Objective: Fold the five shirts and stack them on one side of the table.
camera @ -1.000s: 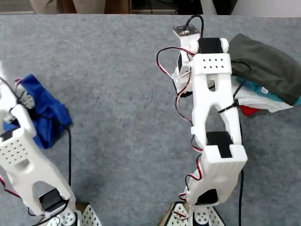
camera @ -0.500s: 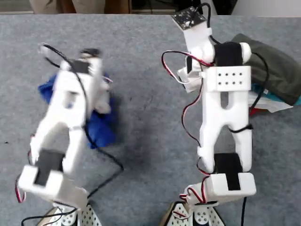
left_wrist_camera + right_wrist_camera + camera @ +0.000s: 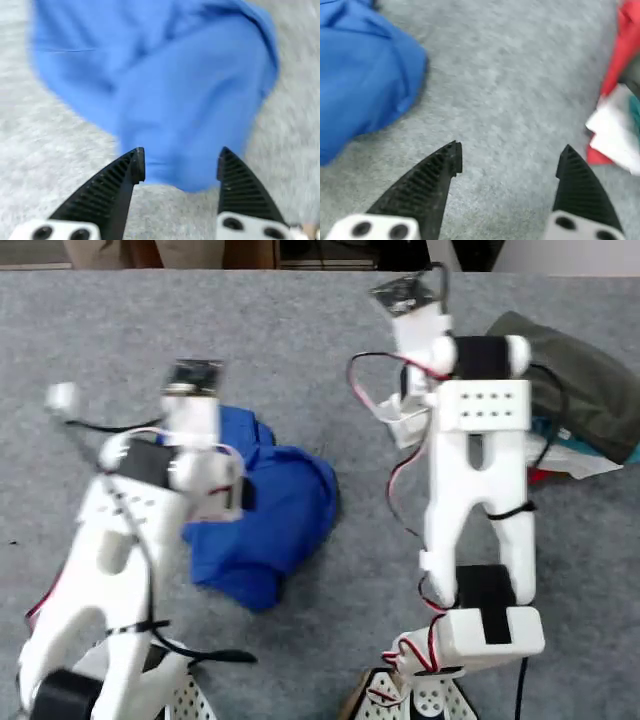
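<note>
A crumpled blue shirt (image 3: 275, 520) lies on the grey table, left of the middle. My left gripper (image 3: 180, 165) hangs open just above it, with the blue shirt (image 3: 165, 85) spread beyond its tips and nothing between the fingers. In the high view the left gripper (image 3: 235, 495) sits over the shirt's left part. My right gripper (image 3: 510, 160) is open over bare table, with the blue shirt (image 3: 360, 75) to one side and a stack of shirts to the other. The stack at the right edge has an olive shirt (image 3: 570, 380) on top of teal (image 3: 575, 435), white (image 3: 560, 458) and red (image 3: 533, 476) ones.
The grey felt table (image 3: 300, 350) is bare at the back left and between the blue shirt and the right arm. Red wires loop beside the right arm (image 3: 480, 470). The stack's red shirt (image 3: 625, 45) and white shirt (image 3: 612, 137) show close to the right gripper.
The left arm has swung from the table's left edge toward the middle, and the blue shirt has come with it and spread out. The right arm has shifted slightly toward the back.
</note>
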You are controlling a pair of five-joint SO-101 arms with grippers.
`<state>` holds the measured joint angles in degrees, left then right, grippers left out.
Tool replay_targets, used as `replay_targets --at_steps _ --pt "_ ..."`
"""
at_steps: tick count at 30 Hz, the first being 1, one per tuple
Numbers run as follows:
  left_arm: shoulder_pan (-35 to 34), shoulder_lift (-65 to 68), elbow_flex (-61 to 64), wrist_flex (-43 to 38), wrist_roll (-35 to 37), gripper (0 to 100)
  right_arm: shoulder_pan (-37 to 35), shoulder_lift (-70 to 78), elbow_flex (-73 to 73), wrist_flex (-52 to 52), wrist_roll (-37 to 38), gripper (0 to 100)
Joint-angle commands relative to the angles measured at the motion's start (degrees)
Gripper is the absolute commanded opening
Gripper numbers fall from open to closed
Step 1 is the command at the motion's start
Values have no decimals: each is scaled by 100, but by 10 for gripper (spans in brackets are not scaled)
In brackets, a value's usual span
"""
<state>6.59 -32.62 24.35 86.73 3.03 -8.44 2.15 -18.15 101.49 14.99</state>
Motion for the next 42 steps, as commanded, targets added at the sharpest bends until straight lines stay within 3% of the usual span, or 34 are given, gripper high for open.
replay_targets --at_steps 1,8,14,27,36,42 --pt "-1477 -708 44 70 -185 257 -673 -286 -4 35 26 314" --pt "-3982 -1209 870 -571 -536 254 -1815 330 -13 -475 18 314" --pt "-5143 -1226 1785 -949 -545 254 -2448 1666 -980 -466 9 314" --pt "-5776 -1226 2277 -923 -545 253 -3116 4954 -4119 62 9 306" --pt "-5776 -1226 2277 -923 -545 253 -3116 5516 -4664 70 9 2" --pt "-5767 -1226 2277 -923 -545 253 -2967 5446 -4716 88 9 4"
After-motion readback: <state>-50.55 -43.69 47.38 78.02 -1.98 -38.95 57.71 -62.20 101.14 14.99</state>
